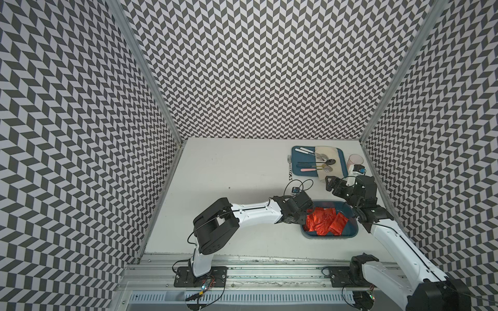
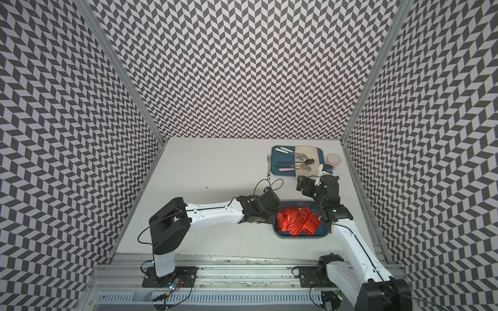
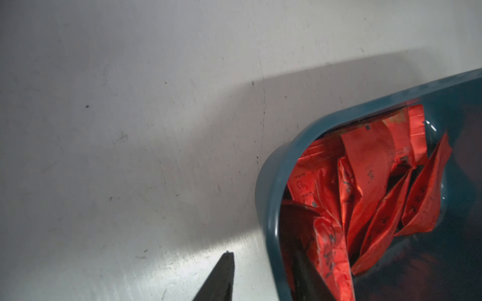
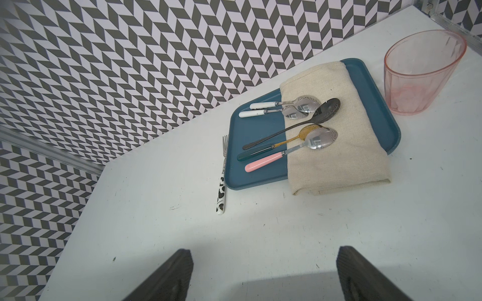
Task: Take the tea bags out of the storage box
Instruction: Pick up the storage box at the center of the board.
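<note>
The dark teal storage box (image 1: 328, 237) (image 2: 301, 237) sits at the near right of the table and holds several red foil tea bags (image 1: 326, 222) (image 2: 296, 222) in a loose pile. My left gripper (image 1: 305, 216) (image 2: 275, 215) is at the box's left end. In the left wrist view the left gripper (image 3: 263, 229) straddles the box wall (image 3: 271, 208). One finger (image 3: 224, 276) is outside over the table with a gap to the wall, and the other is inside against the tea bags (image 3: 365, 182). My right gripper (image 1: 330, 183) (image 4: 263, 255) hangs open and empty behind the box.
A flat blue tray (image 1: 296, 161) (image 4: 255, 130) at the back right carries several spoons and a beige cloth (image 4: 339, 161). A fork (image 4: 223, 177) lies left of it and a pink cup (image 1: 355, 161) (image 4: 422, 73) stands to its right. Patterned walls enclose the table.
</note>
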`<state>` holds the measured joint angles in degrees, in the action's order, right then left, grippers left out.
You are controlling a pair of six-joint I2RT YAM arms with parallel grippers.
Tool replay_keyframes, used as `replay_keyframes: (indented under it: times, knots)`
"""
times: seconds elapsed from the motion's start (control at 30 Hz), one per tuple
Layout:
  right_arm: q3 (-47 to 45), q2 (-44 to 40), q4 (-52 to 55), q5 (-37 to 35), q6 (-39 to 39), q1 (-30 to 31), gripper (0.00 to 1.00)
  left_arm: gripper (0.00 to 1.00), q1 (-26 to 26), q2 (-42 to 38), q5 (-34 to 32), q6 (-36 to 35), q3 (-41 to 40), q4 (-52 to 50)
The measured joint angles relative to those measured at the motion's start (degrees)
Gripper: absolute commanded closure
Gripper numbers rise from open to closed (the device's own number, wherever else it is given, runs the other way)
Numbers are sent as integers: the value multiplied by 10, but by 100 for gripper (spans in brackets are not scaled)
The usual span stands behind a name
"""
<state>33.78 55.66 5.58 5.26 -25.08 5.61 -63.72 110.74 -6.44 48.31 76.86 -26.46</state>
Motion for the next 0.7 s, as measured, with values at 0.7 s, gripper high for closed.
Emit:
replay_keyframes:
  times: [0.7]
  knots:
    - [10,15,20,70,-8,5,16,100,71,-96,-73,-34,-53,-114]
